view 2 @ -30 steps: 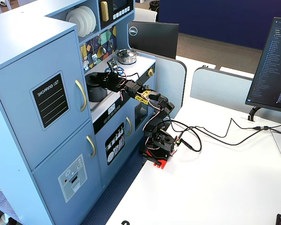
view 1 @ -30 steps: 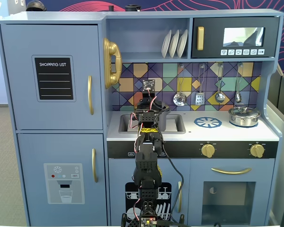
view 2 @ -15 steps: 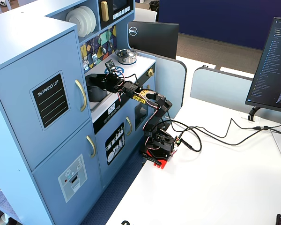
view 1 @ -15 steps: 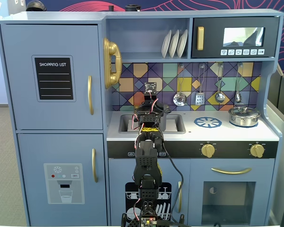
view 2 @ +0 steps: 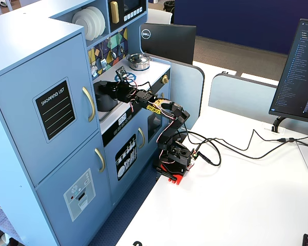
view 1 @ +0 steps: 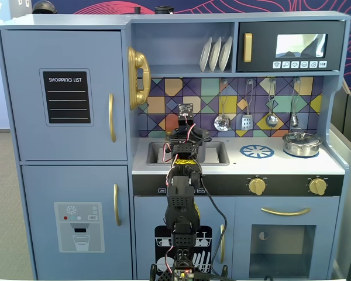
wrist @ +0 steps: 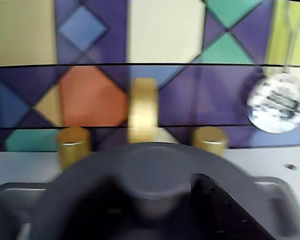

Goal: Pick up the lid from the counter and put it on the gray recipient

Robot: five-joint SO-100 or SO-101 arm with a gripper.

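Observation:
In the wrist view the dark-gray lid [wrist: 155, 160] fills the lower middle, its center knob upright between my dark fingers [wrist: 225, 210]. My gripper [wrist: 157, 212] is shut on the knob and holds the lid over the sink [wrist: 5, 192]. In a fixed view the gray recipient [view 2: 103, 98] stands in the sink, with the lid [view 2: 108, 84] at its top and my gripper [view 2: 115, 88] over it. I cannot tell whether the lid rests on the rim. In a fixed view my arm [view 1: 181, 175] hides the pot.
A gold faucet [wrist: 143, 107] with two gold knobs stands right behind the lid. Utensils hang on the tiled backsplash [view 1: 245, 96]. A shiny silver pot [view 1: 302, 143] and a blue burner print [view 1: 257, 151] are on the counter to the right.

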